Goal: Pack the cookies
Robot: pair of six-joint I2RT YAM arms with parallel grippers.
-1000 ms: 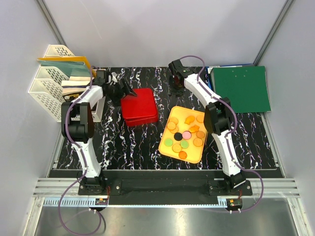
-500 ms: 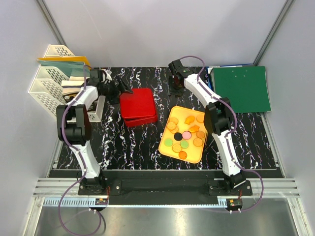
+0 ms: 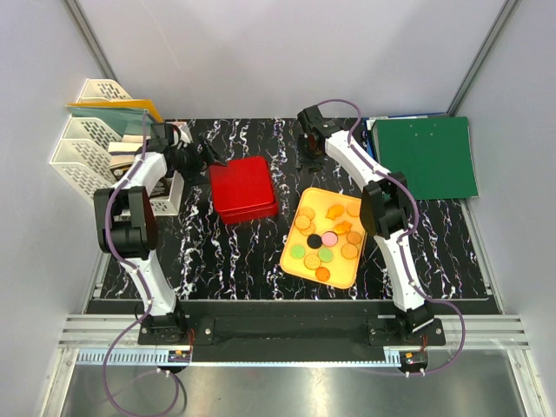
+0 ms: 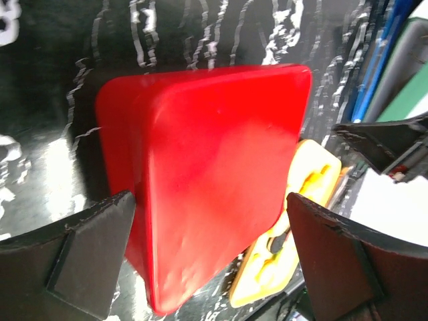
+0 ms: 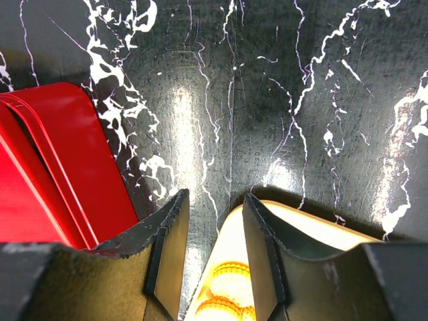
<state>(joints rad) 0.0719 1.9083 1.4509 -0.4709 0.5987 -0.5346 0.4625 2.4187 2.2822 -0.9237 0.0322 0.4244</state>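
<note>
The cookies (image 3: 325, 234), mostly orange with a few green, pink and black, lie on the yellow tray (image 3: 294, 261) right of centre. A closed red box (image 3: 243, 187) sits left of the tray. My left gripper (image 3: 208, 155) is wide open and empty just beyond the box's far left corner. In the left wrist view the red box (image 4: 214, 167) fills the space ahead of the left gripper (image 4: 210, 254). My right gripper (image 3: 308, 159) hovers past the tray's far corner. In the right wrist view it (image 5: 214, 247) is slightly open, and the tray corner with cookies (image 5: 227, 284) shows below.
A green folder (image 3: 426, 156) lies at the back right. White paper trays (image 3: 87, 148) with files stand at the back left, with a white block (image 3: 167, 193) beside them. The black marble table (image 3: 217, 261) is bare in front of the box.
My left gripper has drawn back to the left, away from the red box. The box has shifted slightly left. The right arm has not moved.
</note>
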